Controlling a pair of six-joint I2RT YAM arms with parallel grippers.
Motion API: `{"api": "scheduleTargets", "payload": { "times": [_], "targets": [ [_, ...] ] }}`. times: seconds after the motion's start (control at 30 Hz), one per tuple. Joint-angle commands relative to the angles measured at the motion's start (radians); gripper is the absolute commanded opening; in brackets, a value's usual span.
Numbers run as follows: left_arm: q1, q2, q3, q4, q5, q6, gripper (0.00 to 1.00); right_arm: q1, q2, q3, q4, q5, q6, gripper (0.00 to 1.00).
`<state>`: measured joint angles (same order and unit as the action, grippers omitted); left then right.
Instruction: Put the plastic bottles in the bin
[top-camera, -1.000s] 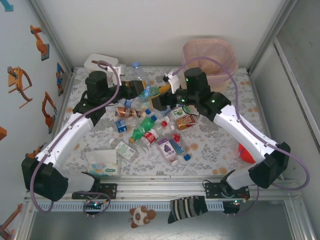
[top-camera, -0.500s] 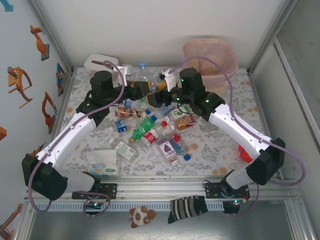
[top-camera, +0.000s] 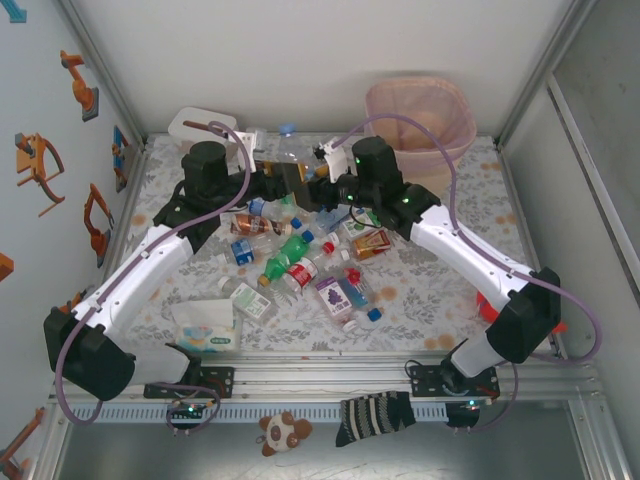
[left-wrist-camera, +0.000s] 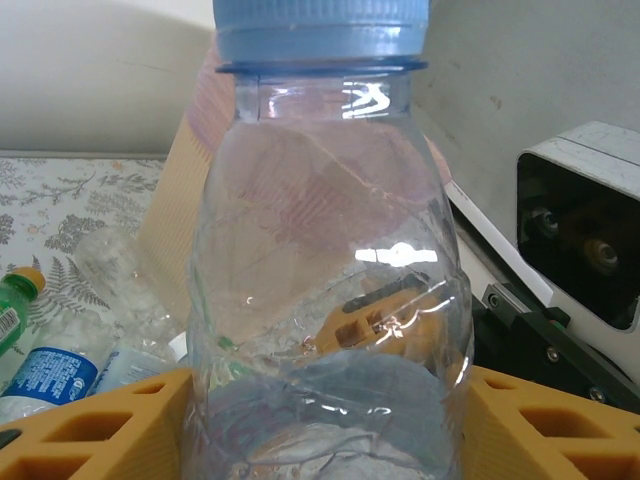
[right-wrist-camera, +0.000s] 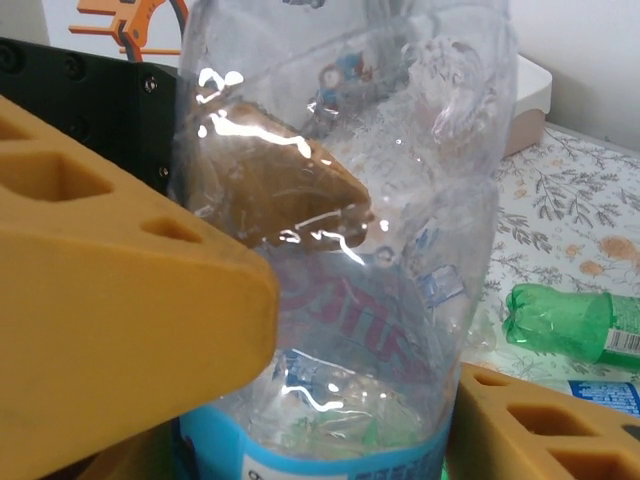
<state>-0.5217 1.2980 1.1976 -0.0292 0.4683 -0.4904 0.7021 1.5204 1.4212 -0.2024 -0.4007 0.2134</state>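
Observation:
A clear plastic bottle (top-camera: 288, 155) with a blue cap stands upright above the back of the table, between both arms. My left gripper (top-camera: 281, 180) is shut on its upper body, one orange finger (left-wrist-camera: 120, 425) on each side. My right gripper (top-camera: 306, 186) is closing on the same bottle (right-wrist-camera: 380, 250) from the other side, just above its blue label. Several more bottles (top-camera: 300, 255), green and clear, lie in a pile mid-table. The beige bin (top-camera: 420, 110) with its pink liner stands at the back right.
A white tissue box (top-camera: 200, 122) sits at the back left. A soft tissue pack (top-camera: 207, 328) lies near the front left. A red object (top-camera: 490, 305) rests by the right arm. A green bottle (right-wrist-camera: 570, 325) lies on the patterned cloth behind the held bottle.
The left gripper moved the clear bottle slightly toward the middle. The right gripper moved left and began closing on the same bottle.

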Motion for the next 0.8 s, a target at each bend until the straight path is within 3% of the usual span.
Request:
{"api": "scheduleTargets", "payload": {
  "times": [0.0, 0.3, 0.57, 0.77],
  "targets": [
    [-0.005, -0.013, 0.030, 0.026, 0.003, 0.023, 0.67, 0.004, -0.018, -0.008, 0.042, 0.029, 0.006, 0.56],
    [-0.004, -0.056, 0.013, 0.019, -0.055, 0.037, 0.86, 0.002, -0.055, -0.001, 0.013, 0.097, -0.003, 0.45],
    [0.015, -0.118, 0.019, -0.092, -0.168, 0.095, 0.90, -0.020, -0.069, 0.056, -0.077, 0.165, -0.055, 0.44],
    [0.094, -0.140, 0.048, -0.239, -0.215, 0.109, 0.90, -0.074, -0.088, 0.136, -0.174, 0.231, -0.100, 0.44]
  ]
}}
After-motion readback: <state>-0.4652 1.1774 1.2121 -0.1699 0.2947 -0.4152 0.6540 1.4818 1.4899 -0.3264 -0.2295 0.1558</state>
